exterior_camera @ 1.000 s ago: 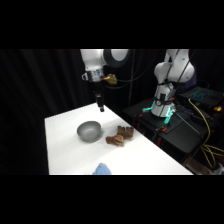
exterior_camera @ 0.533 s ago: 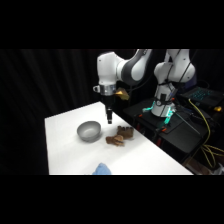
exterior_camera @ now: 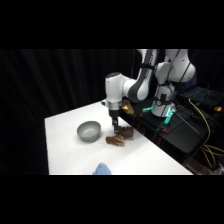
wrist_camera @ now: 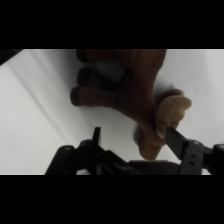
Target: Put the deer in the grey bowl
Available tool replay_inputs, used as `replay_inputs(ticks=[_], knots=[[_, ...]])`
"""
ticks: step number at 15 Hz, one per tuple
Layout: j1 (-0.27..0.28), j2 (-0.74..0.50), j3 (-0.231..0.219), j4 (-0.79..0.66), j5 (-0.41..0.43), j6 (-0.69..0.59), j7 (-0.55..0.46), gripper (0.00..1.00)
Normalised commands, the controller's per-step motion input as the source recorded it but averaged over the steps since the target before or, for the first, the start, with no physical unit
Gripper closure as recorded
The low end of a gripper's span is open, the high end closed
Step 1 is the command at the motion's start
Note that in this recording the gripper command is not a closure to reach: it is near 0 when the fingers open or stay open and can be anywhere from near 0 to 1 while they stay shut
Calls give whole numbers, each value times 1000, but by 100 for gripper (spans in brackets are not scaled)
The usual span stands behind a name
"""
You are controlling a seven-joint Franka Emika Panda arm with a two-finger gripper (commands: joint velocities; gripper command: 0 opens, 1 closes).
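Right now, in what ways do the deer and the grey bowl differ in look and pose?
The deer is brown with tan patches, while the grey bowl is plain grey. The deer lies sprawled and irregular in outline; the bowl is round and stands upright, opening up. The gripper is right above the deer; the bowl stands apart from it. Both rest on the white table.

The arm [exterior_camera: 142, 82] is glossy white, built of fat rounded segments with darker grey rings where one joint meets the next. Its last link swells into a bulbous white wrist [exterior_camera: 114, 89], and under that sits a short black gripper [exterior_camera: 115, 121]. A small brass-coloured fitting [exterior_camera: 126, 107] juts from the wrist's right side. Close up, the gripper's linkage [wrist_camera: 90, 160] is matte black, all angular brackets, with two thin dark fingers [wrist_camera: 96, 135] tapering to blade-like tips.
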Motion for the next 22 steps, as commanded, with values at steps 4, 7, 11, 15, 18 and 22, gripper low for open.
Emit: replay_inputs(ticks=[4, 7, 11, 15, 18, 22], knots=[[89, 320, 98, 154, 191, 103, -71, 0], [136, 176, 65, 115, 123, 30, -27, 0], [-9, 76, 90, 97, 181, -38, -148, 100], [-6, -146, -6, 52, 99, -228, -117, 100], [-7, -529, -133, 37, -66, -570, -81, 63], [-56, -664, -172, 156, -269, -771, 7, 64]])
